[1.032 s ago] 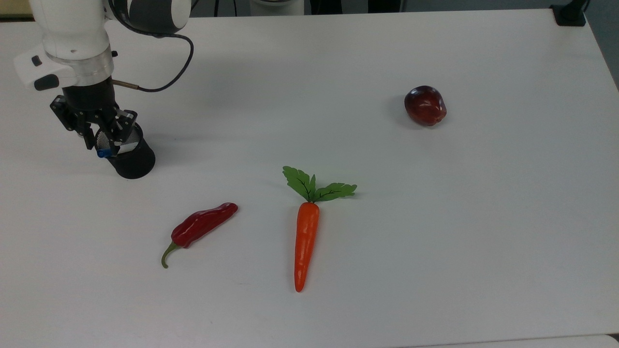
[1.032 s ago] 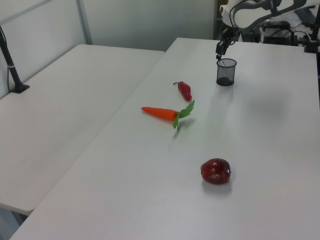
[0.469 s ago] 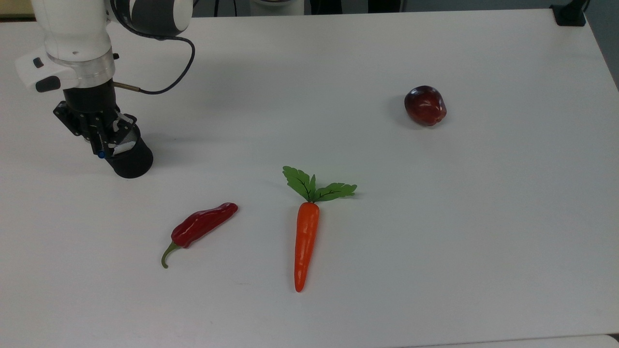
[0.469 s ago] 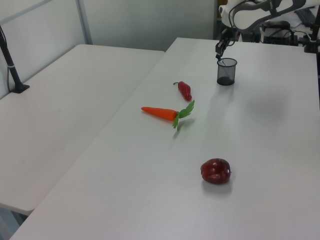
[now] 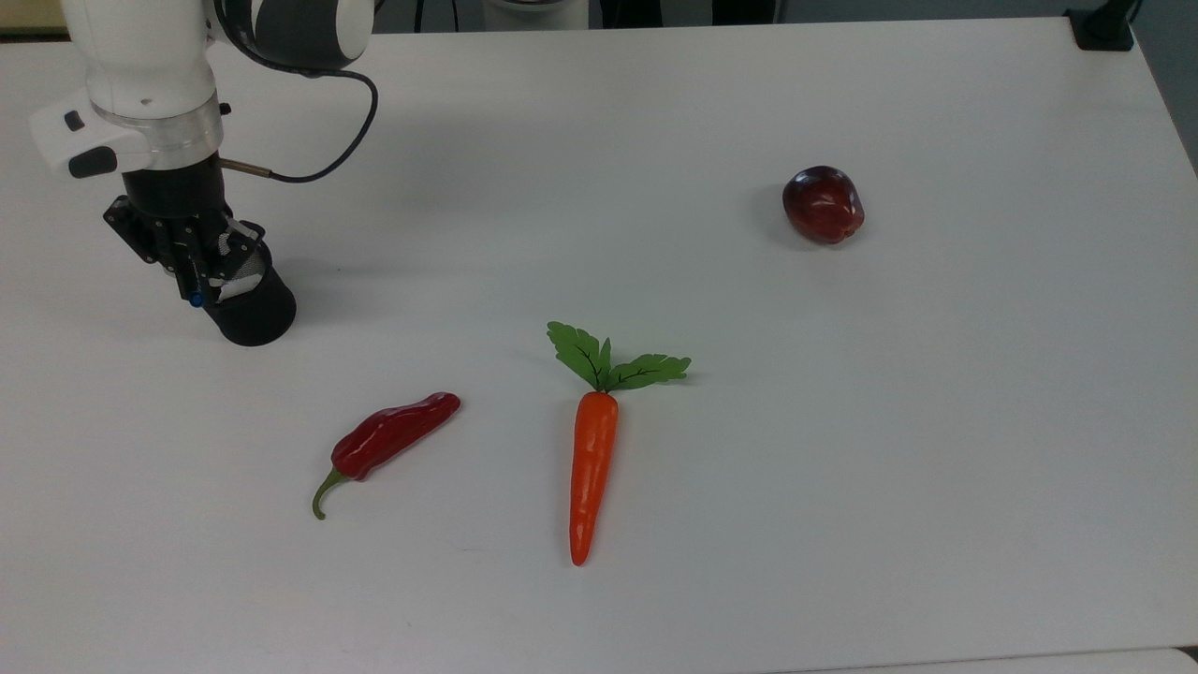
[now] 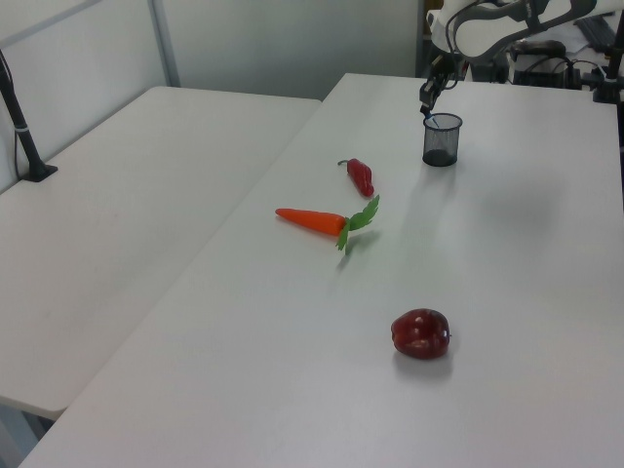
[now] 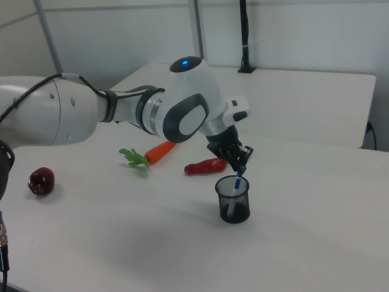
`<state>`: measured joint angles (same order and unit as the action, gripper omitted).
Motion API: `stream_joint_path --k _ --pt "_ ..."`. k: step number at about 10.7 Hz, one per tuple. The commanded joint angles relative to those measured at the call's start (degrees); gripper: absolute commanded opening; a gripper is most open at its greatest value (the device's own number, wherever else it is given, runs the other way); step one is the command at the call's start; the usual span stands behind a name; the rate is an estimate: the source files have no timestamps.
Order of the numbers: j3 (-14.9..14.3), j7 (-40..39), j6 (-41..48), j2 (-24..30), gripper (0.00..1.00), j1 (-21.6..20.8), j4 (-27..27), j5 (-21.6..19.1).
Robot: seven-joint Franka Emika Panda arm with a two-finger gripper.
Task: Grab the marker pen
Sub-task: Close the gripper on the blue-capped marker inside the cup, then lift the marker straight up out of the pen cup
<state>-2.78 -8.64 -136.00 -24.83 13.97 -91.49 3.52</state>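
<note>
Hand (image 5: 195,281) pinches the top of the marker pen (image 7: 237,182), which stands upright in the black mesh cup (image 7: 233,199) directly beneath the hand. One second ago the fingers were spread around the pen; half a second ago already pressed onto it, pose unchanged since. Beyond the cup, on the white counter (image 5: 842,421): chili pepper (image 5: 393,435), then carrot (image 5: 592,463), apple (image 5: 824,204) farthest. A second white table (image 6: 117,214) adjoins.
</note>
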Motion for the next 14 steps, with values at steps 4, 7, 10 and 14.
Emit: stream_joint_path --k 4,7,10,14 --pt "-0.12 2.22 4.07 8.73 0.13 0.01 0.17 -0.88" --pt "-0.12 2.4 5.74 12.61 0.13 -0.43 0.08 -0.79" --pt "0.84 4.75 10.65 14.19 0.13 -2.26 -0.18 -0.79" --pt "1.19 12.14 20.39 15.08 0.13 -11.4 -0.44 -0.79"
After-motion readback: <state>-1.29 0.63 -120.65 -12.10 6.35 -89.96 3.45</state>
